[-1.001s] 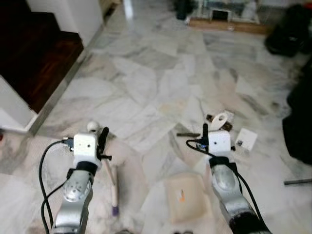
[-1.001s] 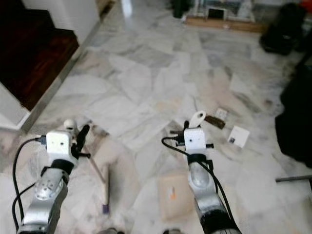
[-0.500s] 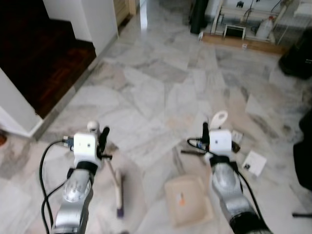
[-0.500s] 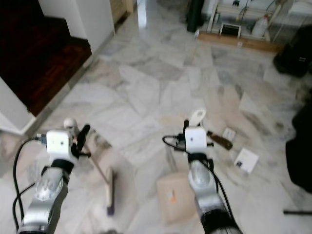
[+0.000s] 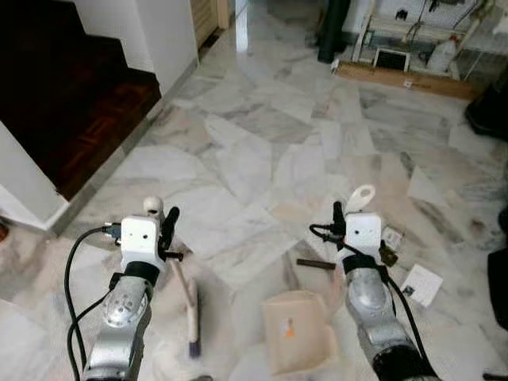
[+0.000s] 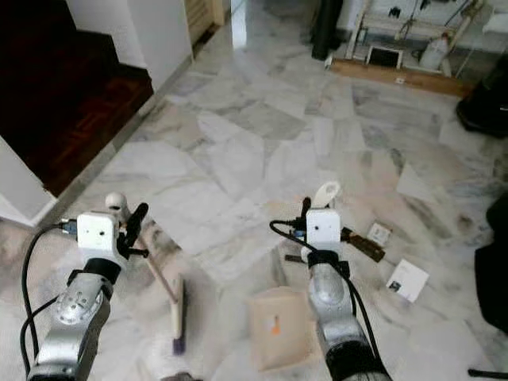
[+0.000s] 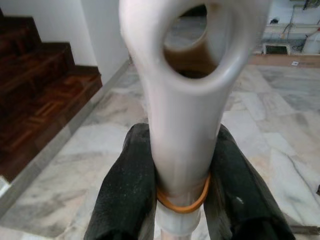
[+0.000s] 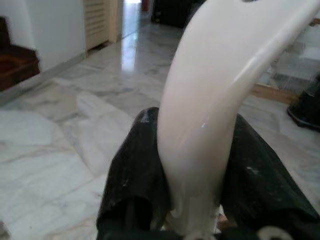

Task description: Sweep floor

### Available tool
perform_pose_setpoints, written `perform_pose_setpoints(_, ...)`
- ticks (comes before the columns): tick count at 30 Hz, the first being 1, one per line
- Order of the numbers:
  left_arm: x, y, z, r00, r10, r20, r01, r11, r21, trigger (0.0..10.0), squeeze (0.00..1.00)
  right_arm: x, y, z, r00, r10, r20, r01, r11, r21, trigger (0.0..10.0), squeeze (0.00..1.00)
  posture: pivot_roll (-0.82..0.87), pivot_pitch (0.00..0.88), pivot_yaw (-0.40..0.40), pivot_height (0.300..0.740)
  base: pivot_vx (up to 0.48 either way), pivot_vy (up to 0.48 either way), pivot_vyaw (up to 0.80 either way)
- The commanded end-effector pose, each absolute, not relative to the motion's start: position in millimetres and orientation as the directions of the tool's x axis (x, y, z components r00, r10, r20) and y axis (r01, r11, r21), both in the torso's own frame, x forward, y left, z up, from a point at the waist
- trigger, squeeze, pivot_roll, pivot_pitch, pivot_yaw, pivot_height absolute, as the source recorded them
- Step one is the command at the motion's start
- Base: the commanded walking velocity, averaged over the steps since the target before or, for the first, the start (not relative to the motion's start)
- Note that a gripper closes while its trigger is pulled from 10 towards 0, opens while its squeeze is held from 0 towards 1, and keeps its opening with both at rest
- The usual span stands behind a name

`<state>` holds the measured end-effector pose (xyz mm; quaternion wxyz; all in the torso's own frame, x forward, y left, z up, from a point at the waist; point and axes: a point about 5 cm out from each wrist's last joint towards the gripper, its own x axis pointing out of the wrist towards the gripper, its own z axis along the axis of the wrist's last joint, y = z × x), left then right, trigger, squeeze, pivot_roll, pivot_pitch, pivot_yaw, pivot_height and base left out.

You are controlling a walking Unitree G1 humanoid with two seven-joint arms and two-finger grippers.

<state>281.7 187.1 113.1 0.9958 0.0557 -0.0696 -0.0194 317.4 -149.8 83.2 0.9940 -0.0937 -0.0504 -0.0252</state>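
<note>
The left gripper (image 7: 182,200) is pinching the hand broom handle (image 7: 186,110); the right gripper (image 8: 200,175) is clamping the cream dustpan handle (image 8: 210,100), dustpan (image 5: 298,340) resting below on marble floor (image 5: 262,151).

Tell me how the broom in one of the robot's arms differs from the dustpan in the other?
The broom, in the left end effector, ends in a narrow head with a dark tip; the dustpan, in the right end effector, is a broad, flat beige tray. The broom's handle has an orange band; the dustpan's is plain. Both have pale handles and rest on the marble floor.
</note>
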Motion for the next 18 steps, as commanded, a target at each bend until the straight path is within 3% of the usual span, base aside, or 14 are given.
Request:
perform_pose_setpoints(1,283.3,186.9,121.0,0.984,-0.048,0.170,0.027,0.992,0.125,10.0,0.00,317.9,-148.0,86.5,0.992,-0.042,0.121,0.061,0.986,-0.157,10.0,0.00,0.14,0.172,-0.007,0.740,0.296,0.000,0.00)
perform_pose_setpoints(14,283.9,188.4,122.0,0.984,-0.040,0.174,0.018,0.992,0.125,10.0,0.00,319.5,-148.1,87.3,0.992,-0.047,0.118,0.064,0.987,-0.147,10.0,0.00,0.13,0.179,-0.007,0.740,0.293,0.000,0.00)
perform_pose_setpoints(18,284.1,189.2,122.4,0.984,-0.038,0.175,0.016,0.992,0.126,10.0,0.00,320.0,-147.4,87.0,0.993,-0.041,0.113,0.058,0.987,-0.148,10.0,0.00,0.14,0.180,-0.006,0.740,0.292,0.000,-0.80)
